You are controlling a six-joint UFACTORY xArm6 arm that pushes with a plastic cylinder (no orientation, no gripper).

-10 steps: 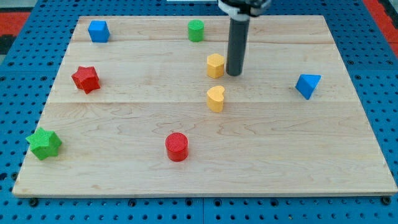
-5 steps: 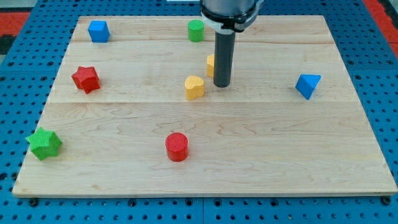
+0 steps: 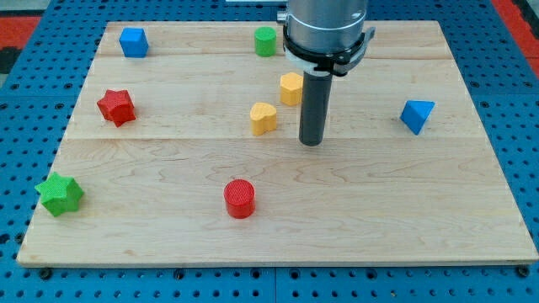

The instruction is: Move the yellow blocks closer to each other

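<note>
there are no words, numbers, labels or signs to read here. the wooden board [image 3: 168, 244], the coloured blocks and the dark rod are all plain, with nothing written on them.
</note>
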